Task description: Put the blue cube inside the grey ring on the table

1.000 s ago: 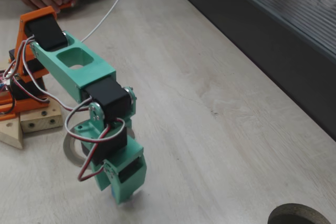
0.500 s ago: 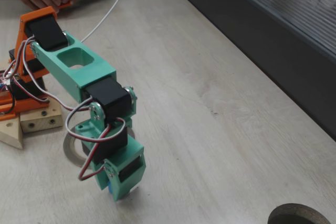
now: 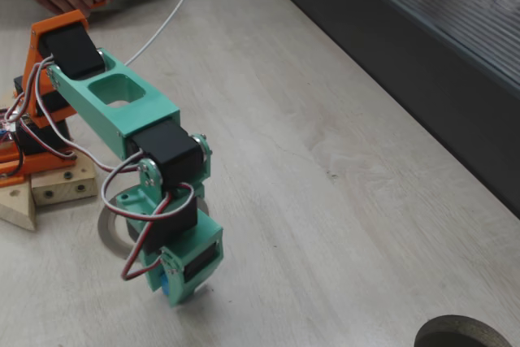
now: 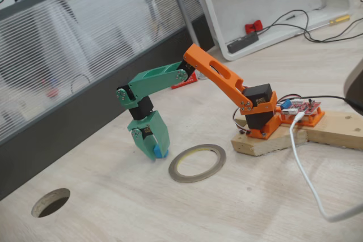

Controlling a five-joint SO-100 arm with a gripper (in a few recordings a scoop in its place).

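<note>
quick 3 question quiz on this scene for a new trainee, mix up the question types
1. True or false: the blue cube already lies inside the grey ring.
2. Multiple choice: in the fixed view with the wooden base block at the right, the gripper is a) over the ring's opening, b) to the left of the ring, just outside it, c) at the round hole in the table.
3. Fill in: the gripper's fingers are closed on the ____.

Key
1. False: the cube sits between the fingers, outside the ring.
2. b
3. blue cube
</note>
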